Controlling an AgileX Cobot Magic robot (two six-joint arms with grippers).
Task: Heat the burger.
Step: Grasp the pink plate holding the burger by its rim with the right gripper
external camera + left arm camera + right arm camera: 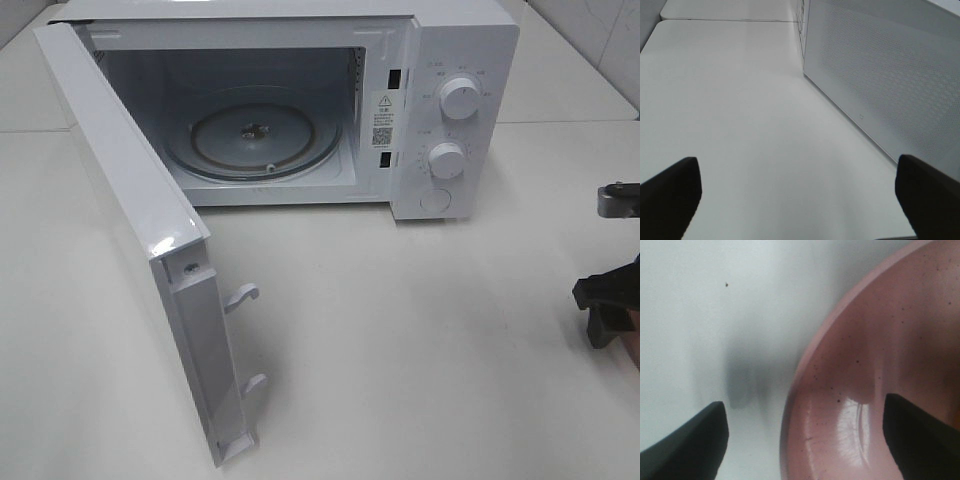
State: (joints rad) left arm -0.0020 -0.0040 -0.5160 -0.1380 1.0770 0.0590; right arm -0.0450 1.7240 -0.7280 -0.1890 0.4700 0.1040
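Note:
The burger is out of view in all three views. In the right wrist view a pink plate (875,355) lies on the white table. My right gripper (804,402) is open and low over the plate's rim, with one finger (690,445) over the bare table and the other finger (920,435) over the plate's inside. In the high view the right gripper (608,305) sits at the far right edge. My left gripper (796,165) is open and empty above the table, beside the outer face of the microwave door (890,85).
The white microwave (300,110) stands at the back with its door (140,230) swung wide open to the left. Its glass turntable (255,135) has nothing on it. Two knobs (458,98) are on its right panel. The table (420,340) is white.

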